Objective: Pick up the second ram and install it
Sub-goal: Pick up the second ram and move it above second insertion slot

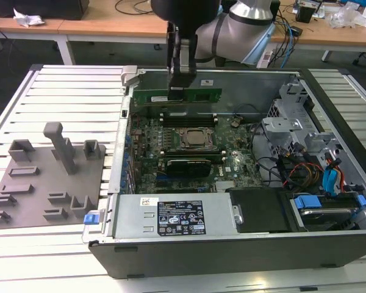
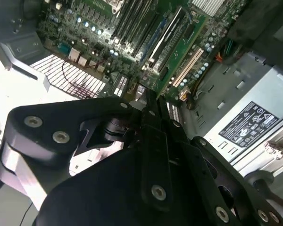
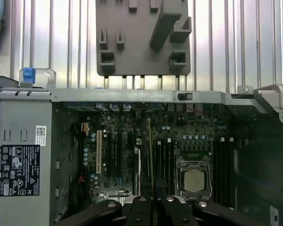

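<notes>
Above the open computer case [image 1: 329, 244], lying on the slatted table [image 1: 67, 91], the gripper [image 1: 177, 93] was clenched on the second ram [image 1: 204, 96]. The grasp was at about the middle of the stick's length. The stick was held on its long edge, level, and raised above the motherboard [image 1: 232, 165], seen against the case's far wall in the exterior view. Below and nearer the camera lay the black memory slots [image 1: 189, 119] and then the processor socket [image 1: 194, 139].

In the first wrist view the ram showed edge-on as a thin line [image 3: 149, 150] running out from between the fingers [image 3: 140, 203]. It lay over the board beside the memory slots [image 3: 164, 160] next to the socket [image 3: 193, 179]. It did not touch a slot.

A grey parts fixture [image 1: 49, 183] sat on the table at the exterior view's left, apart from the case. The power supply [image 1: 171, 217] lay along the case's near side.
</notes>
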Available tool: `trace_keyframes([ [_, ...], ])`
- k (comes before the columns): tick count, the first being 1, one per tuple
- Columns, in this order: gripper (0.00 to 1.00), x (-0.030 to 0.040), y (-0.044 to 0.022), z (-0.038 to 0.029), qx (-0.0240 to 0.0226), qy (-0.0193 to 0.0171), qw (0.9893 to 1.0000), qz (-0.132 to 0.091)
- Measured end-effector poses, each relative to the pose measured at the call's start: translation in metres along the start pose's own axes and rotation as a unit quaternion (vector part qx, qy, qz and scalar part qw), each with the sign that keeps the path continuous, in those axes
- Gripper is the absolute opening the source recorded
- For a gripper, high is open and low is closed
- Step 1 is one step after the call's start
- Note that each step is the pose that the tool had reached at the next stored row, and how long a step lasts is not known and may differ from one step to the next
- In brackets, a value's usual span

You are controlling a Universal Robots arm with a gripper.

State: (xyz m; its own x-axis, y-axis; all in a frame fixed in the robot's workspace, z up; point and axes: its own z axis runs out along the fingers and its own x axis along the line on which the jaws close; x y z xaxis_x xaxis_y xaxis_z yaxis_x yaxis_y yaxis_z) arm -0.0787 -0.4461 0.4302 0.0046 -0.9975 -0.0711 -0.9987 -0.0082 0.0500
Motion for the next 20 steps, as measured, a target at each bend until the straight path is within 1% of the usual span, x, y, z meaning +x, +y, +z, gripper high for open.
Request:
trace_keyframes([
  [1, 0.14, -0.0002, -0.0043, -0.0002, -0.0002, 0.0, 1.0, 0.0],
  [2, 0.14, -0.0004, -0.0102, -0.0005, -0.0003, 0.0, 1.0, 0.0],
  [6, 0.14, -0.0008, -0.0205, -0.001, -0.0007, 0.0, 1.0, 0.0],
  [9, 0.14, -0.0014, -0.0342, -0.0016, -0.0012, 0.0, 1.0, 0.0],
  [11, 0.14, -0.002, -0.0474, -0.0022, -0.0017, 0.0, 1.0, 0.0],
  [12, 0.14, -0.0022, -0.0513, -0.0024, -0.0018, 0.0, 1.0, 0.0],
  [13, 0.14, -0.0023, -0.0546, -0.0025, -0.0019, -0.0001, 1.0, 0.0],
  [16, 0.14, -0.0026, -0.0613, -0.0028, -0.0022, 0.0, 1.0, 0.0],
  [17, 0.14, -0.0029, -0.0673, -0.003, -0.0024, 0.0, 1.0, 0.0],
  [20, 0.14, -0.0033, -0.075, -0.0033, -0.0027, 0.0, 1.0, 0.0],
])
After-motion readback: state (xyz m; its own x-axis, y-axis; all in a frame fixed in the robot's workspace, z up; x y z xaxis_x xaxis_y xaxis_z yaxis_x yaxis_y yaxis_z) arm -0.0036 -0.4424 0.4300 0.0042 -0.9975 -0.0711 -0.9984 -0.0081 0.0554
